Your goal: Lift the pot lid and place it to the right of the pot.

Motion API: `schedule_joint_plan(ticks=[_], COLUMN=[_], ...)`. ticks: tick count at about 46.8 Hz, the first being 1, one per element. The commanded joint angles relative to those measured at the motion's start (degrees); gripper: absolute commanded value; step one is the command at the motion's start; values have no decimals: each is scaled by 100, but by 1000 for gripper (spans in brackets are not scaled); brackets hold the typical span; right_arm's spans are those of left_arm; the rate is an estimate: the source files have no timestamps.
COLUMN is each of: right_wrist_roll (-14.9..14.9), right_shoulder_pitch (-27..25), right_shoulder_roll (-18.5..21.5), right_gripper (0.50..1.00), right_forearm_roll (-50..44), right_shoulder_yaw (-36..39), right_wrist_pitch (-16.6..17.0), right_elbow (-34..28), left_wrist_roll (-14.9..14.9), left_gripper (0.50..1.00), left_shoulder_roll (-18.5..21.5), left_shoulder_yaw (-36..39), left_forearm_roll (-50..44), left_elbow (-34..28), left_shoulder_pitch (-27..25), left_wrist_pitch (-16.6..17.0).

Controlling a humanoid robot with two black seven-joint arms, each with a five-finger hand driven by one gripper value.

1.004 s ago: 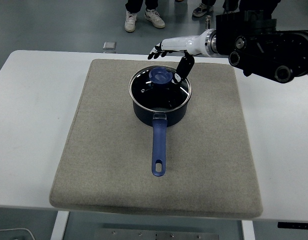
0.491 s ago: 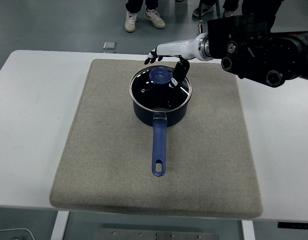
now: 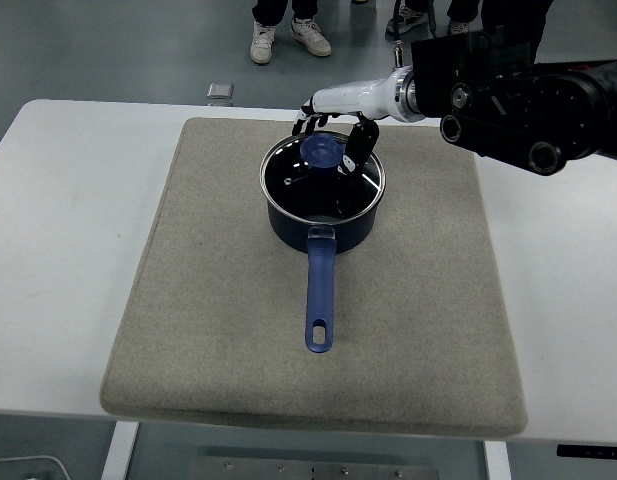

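A dark blue pot [image 3: 321, 218] stands on a grey mat [image 3: 228, 300], its long blue handle [image 3: 319, 295] pointing toward me. A glass lid [image 3: 321, 180] with a blue knob [image 3: 321, 151] sits on the pot. My right hand [image 3: 333, 130] reaches in from the right and hovers just behind and over the knob. Its fingers [image 3: 304, 124] curl down on the far side of the knob and the thumb hangs at the knob's right. It holds nothing. The left arm is out of view.
The mat covers most of the white table [image 3: 58, 250]. My bulky black right forearm [image 3: 518, 90] hangs over the mat's far right corner. People's shoes [image 3: 288, 38] stand on the floor beyond the table.
My right hand has moved left and down toward the lid's knob, and its fingers have curled downward around it. The pot and lid have not moved.
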Motion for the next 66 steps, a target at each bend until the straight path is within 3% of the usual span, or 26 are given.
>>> schedule_joint_plan(ticks=[1, 24, 66], right_wrist_roll=[0, 0, 61], right_shoulder_pitch=[6, 24, 33], right_shoulder_roll=[0, 44, 53], right_gripper=[803, 795, 656], right_forearm_roll=[-9, -53, -88], right_shoulder_yaw=[0, 0, 0], right_wrist_pitch=[9, 26, 88], right_elbow=[1, 1, 19], left_wrist_roll=[0, 0, 0], left_gripper=[1000, 1000, 1000], left_shoulder_roll=[0, 0, 0], left_shoulder_yaw=[4, 4, -4], left_forearm_roll=[-3, -3, -3], left_elbow=[0, 0, 0], left_shoulder_pitch=[-1, -1, -1], left_wrist_pitch=[0, -9, 0])
